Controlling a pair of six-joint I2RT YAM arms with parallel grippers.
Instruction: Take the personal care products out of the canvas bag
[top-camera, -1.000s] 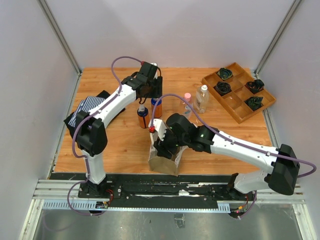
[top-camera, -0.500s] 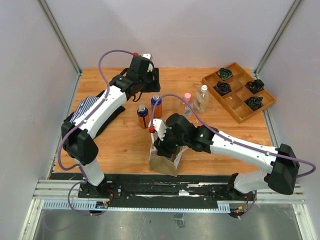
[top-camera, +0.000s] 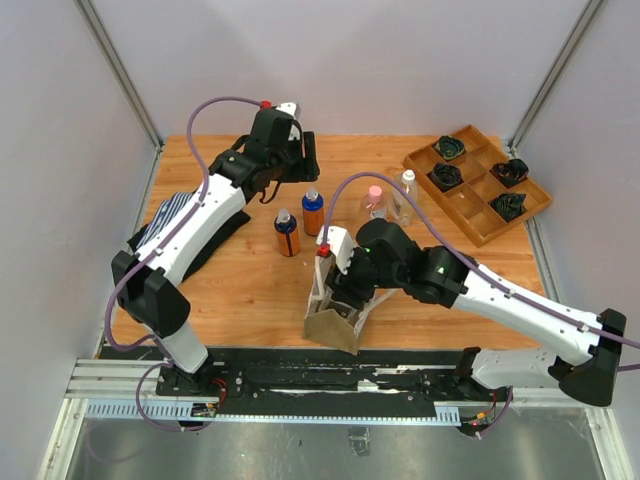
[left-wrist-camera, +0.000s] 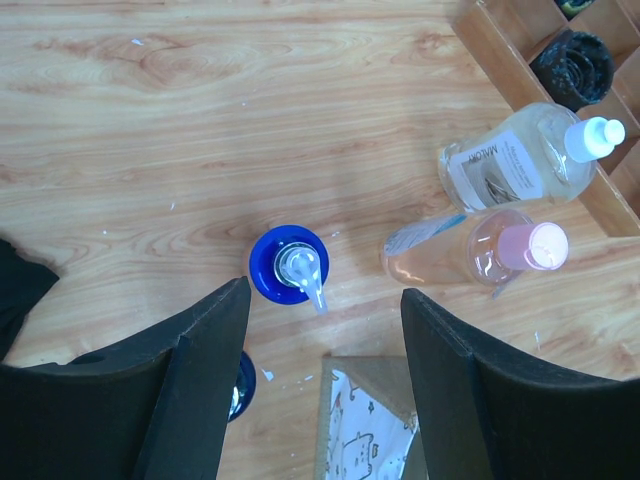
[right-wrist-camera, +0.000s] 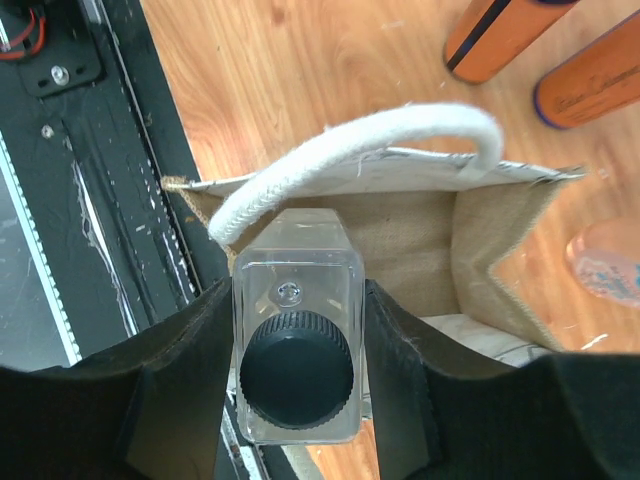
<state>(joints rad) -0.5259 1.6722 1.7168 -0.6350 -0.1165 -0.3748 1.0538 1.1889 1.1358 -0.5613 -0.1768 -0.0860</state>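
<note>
Now your right pincer, clamped on a clear bottle, has risen above the canvas bag: one more nearly out. Your left pincer has backed away, apart and empty.

Bright, even light is filling every view.
Soft shadows are lying beside bottles; the table is gleaming faintly.

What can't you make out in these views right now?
Top view: right gripper covers the canvas bag mouth.
Right wrist: held clear bottle blocks part of the bag's inside.
Left wrist: left gripper finger hides most of one blue-capped bottle; edge crops the wooden tray.
</note>
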